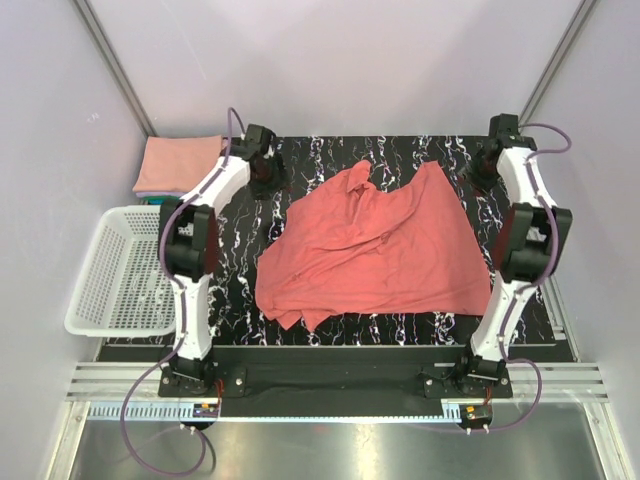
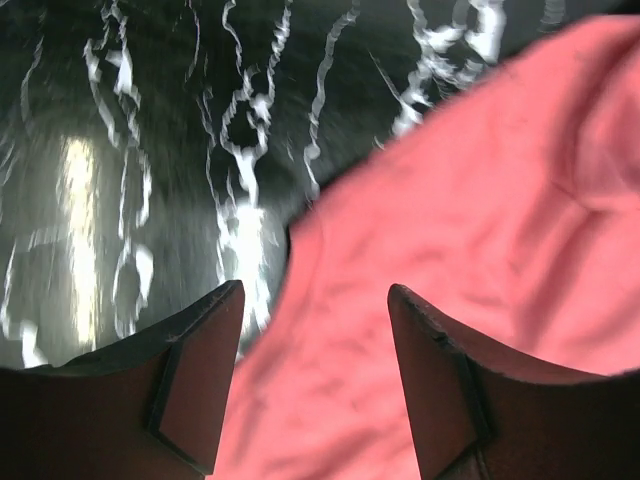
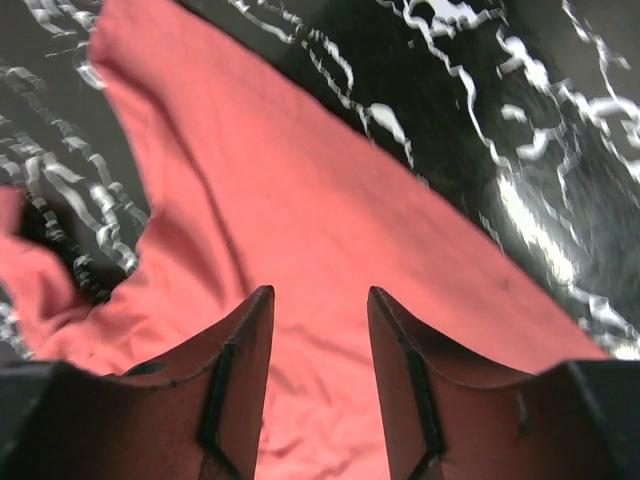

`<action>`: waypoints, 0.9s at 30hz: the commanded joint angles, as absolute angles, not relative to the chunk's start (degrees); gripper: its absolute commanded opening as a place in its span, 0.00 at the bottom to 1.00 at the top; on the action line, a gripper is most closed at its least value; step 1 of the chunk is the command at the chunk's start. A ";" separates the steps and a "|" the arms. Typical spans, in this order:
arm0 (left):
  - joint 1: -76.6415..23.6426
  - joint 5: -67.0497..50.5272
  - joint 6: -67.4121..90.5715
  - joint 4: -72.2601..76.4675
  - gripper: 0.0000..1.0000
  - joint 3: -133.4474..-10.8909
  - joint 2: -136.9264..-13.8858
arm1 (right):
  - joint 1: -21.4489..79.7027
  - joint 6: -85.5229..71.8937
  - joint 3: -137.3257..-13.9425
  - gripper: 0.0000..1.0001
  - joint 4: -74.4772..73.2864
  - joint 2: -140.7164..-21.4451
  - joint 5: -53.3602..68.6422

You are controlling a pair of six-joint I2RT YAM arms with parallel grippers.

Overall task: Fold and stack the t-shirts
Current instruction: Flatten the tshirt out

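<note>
Teal shirt mostly hidden under pink shirt.

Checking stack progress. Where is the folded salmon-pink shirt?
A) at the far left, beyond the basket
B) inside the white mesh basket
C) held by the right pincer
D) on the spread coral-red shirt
A: the folded salmon-pink cloth shirt lies at the far left beyond the white plastic mesh basket, apart from the spread coral-red cloth t-shirt.
</note>
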State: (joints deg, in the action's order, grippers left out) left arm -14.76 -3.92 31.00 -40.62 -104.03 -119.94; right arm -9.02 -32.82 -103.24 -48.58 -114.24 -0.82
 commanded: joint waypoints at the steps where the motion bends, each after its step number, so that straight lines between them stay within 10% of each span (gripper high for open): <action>1: -14.41 -1.50 26.46 -42.28 0.64 -110.12 -123.92 | -9.05 -27.78 -113.01 0.51 -48.07 -123.01 -0.44; 20: -17.05 -9.74 28.03 -35.51 0.61 -104.16 -131.75 | -9.49 -21.26 -104.34 0.53 -46.23 -129.55 0.36; 24: -17.05 -12.56 29.35 -33.23 0.23 -99.86 -129.65 | -9.67 -22.76 -100.47 0.47 -46.76 -127.80 -2.81; 27: -17.05 -15.02 30.58 -32.87 0.00 -97.22 -127.45 | -9.67 -25.04 -100.46 0.18 -52.52 -126.91 -6.14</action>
State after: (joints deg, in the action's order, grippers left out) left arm -16.84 -11.57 29.50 -32.64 -100.77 -129.43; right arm -9.26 -23.11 -101.95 -45.69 -128.42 -1.19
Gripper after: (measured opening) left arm 0.038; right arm 0.235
